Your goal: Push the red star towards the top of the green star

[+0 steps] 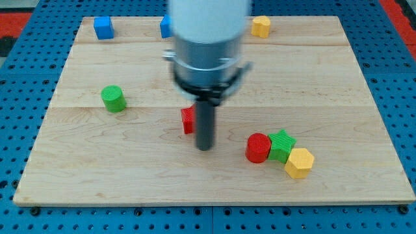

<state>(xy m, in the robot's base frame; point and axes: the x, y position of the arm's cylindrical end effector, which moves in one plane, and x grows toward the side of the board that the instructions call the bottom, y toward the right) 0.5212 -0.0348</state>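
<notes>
The red star point(188, 121) lies near the middle of the wooden board point(338, 84), mostly hidden behind my rod. My tip point(205, 147) rests on the board just below and to the right of it, touching or nearly touching its right side. The green star point(282, 144) lies to the lower right, wedged between a red cylinder point(258, 147) on its left and a yellow hexagonal block point(299, 162) at its lower right. The red star is well to the left of the green star and slightly higher.
A green cylinder point(114, 99) stands at the left. A blue block point(103, 28) sits at the top left, another blue block point(166, 27) at the top is partly hidden by the arm, and a yellow block point(260, 26) sits at the top right.
</notes>
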